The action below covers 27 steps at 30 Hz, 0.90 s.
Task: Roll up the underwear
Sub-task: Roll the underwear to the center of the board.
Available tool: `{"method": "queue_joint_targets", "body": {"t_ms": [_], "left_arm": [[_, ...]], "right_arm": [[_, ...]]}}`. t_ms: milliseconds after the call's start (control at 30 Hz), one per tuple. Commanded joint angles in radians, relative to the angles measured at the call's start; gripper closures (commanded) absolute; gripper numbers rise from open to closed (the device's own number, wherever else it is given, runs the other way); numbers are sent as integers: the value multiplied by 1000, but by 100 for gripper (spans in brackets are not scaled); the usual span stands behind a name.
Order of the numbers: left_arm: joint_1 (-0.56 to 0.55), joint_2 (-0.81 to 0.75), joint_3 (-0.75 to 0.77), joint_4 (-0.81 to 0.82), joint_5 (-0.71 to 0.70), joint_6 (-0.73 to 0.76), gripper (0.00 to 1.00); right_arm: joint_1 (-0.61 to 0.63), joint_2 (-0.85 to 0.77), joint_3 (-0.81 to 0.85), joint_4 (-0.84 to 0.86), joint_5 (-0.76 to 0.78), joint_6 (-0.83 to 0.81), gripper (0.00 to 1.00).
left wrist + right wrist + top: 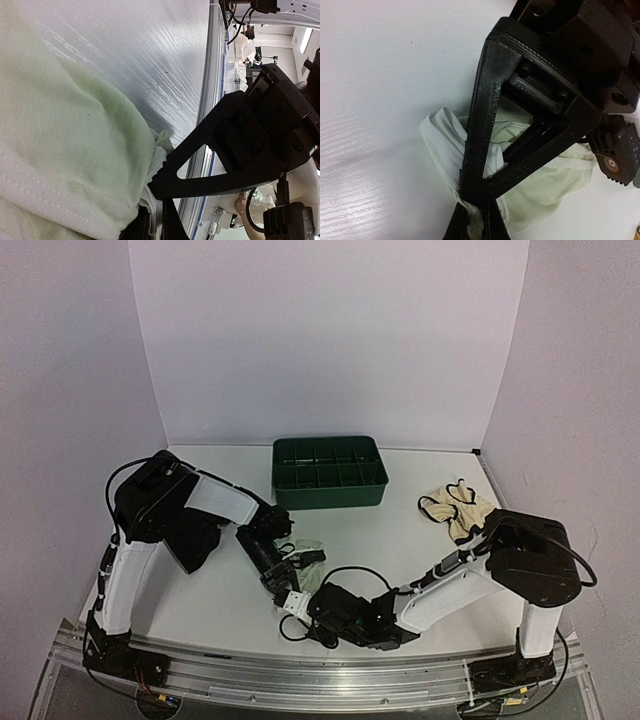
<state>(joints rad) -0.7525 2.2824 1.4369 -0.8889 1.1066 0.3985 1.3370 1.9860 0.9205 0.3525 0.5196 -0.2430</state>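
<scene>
Mint underwear [306, 546] lay in front of the tray [330, 495], with the left claw [156, 220] and right claw [473, 220] both pinched shut on its edge. If one pulled too hard, it could slip out and spoil the roll.

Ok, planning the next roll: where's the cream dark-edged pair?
Top view: the cream pair lies at the far right, right of the green tray, beside the right arm.
</scene>
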Motion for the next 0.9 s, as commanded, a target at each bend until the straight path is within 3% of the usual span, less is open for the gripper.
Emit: {"method": "queue_joint_targets", "body": {"t_ms": [0, 200, 500, 700, 867], "left_arm": [[-19, 10, 76, -102, 129, 104, 82], [1, -27, 115, -81, 43, 142, 48], [13, -186, 76, 1, -193, 232, 39], [28, -375, -55, 28, -266, 479, 36], [33, -494, -177, 178, -331, 598, 37]], "right_arm": [[-66, -9, -49, -112, -153, 120, 100], [-86, -32, -37, -177, -227, 217, 100], [-158, -63, -72, -182, -408, 446, 100], [-206, -59, -89, -176, -507, 580, 100], [-257, -53, -123, -102, -608, 719, 100]]}}
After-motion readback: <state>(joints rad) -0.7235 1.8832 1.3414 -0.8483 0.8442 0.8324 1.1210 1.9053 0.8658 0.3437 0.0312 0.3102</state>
